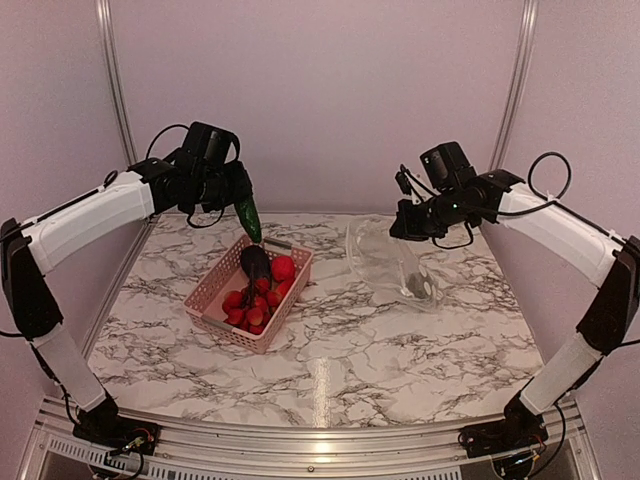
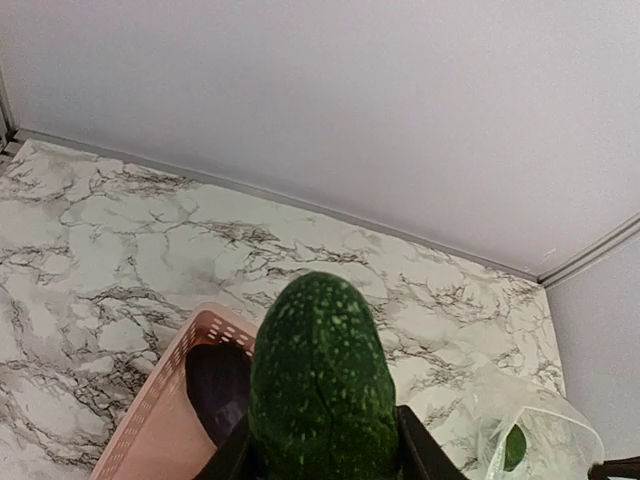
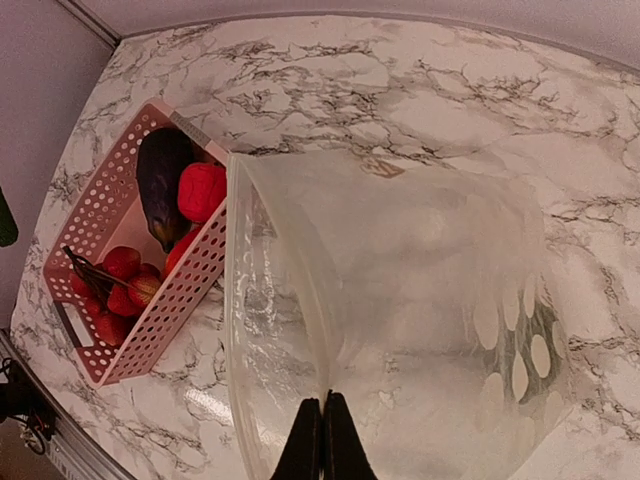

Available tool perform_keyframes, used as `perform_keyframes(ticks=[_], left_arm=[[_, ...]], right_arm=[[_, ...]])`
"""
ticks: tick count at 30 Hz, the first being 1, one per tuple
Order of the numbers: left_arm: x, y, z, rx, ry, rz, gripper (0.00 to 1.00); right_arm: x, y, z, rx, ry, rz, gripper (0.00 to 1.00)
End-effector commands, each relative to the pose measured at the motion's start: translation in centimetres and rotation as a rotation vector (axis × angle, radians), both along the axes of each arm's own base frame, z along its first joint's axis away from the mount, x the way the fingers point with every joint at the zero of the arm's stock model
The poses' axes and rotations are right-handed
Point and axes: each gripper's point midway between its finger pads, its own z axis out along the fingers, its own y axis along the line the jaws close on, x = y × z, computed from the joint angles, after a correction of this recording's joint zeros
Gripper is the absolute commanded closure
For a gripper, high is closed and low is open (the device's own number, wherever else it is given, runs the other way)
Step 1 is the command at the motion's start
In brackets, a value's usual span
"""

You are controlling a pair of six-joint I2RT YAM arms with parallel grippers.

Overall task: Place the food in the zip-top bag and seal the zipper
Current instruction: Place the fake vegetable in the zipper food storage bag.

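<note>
Overhead: the left gripper (image 1: 243, 205) clamps a green cucumber (image 1: 250, 222) above the pink basket (image 1: 212, 298), presumably bound for three o'clock. Left wrist: the cucumber fills the jaws. Right wrist: the right gripper (image 3: 322, 420) pinches the rim of the zip-top bag (image 3: 400, 300), propping its mouth open toward nine o'clock.

The white, grey-veined marble-pattern table (image 1: 340, 350) is carrying two items directly on its surface. A pink lattice basket (image 1: 212, 272) is sitting left of centre at about 9 o'clock, its long axis running toward 1 o'clock. A clear zip-top bag (image 1: 385, 265) is resting at about 2 o'clock, near the basket and apart from it.
</note>
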Motion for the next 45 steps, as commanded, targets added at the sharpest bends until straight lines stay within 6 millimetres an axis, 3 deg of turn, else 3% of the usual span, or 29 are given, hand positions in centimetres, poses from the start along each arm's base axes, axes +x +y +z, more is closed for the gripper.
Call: perform_keyframes(ticks=[1, 4, 7, 13, 18, 24, 27, 32, 42, 45], left_arm=[[-2.0, -3.9, 6.9, -0.022, -0.233, -0.142, 0.74], [-4.0, -7.2, 10.0, -0.085, -0.345, -0.233, 0.74], [-5.4, -9.9, 11.5, -0.114, -0.404, -0.291, 0.74], [-7.2, -15.2, 12.6, -0.152, -0.466, -0.402, 0.74], [-7.2, -18.1, 10.6, -0.114, -0.458, -0.412, 0.73], [-5.4, -18.2, 7.4, -0.153, -0.336, -0.251, 0.73], [-5.1, -19.4, 6.0, -0.193, -0.299, -0.267, 0.72], [-4.3, -20.2, 1.8, -0.267, -0.175, -0.264, 0.69], [-4.2, -21.8, -2.3, -0.459, 0.019, -0.269, 0.67], [-4.0, -21.3, -3.8, -0.475, 0.091, -0.221, 0.68]], right_arm=[[0.5, 2.4, 3.3, 0.086, -0.041, 0.038, 1.0], [0.5, 3.2, 4.4, 0.125, -0.042, 0.051, 1.0], [0.5, 3.8, 5.2, 0.16, -0.037, 0.059, 1.0], [0.4, 4.8, 5.9, 0.217, -0.017, 0.076, 1.0], [0.4, 5.3, 6.0, 0.246, -0.01, 0.076, 1.0], [0.6, 6.0, 6.7, 0.283, -0.007, 0.086, 1.0], [0.9, 6.0, 6.9, 0.278, -0.015, 0.084, 1.0], [1.4, 6.2, 7.4, 0.275, -0.03, 0.085, 1.0], [1.8, 6.2, 6.6, 0.236, -0.034, 0.097, 1.0], [1.8, 6.5, 6.6, 0.247, -0.028, 0.101, 1.0]])
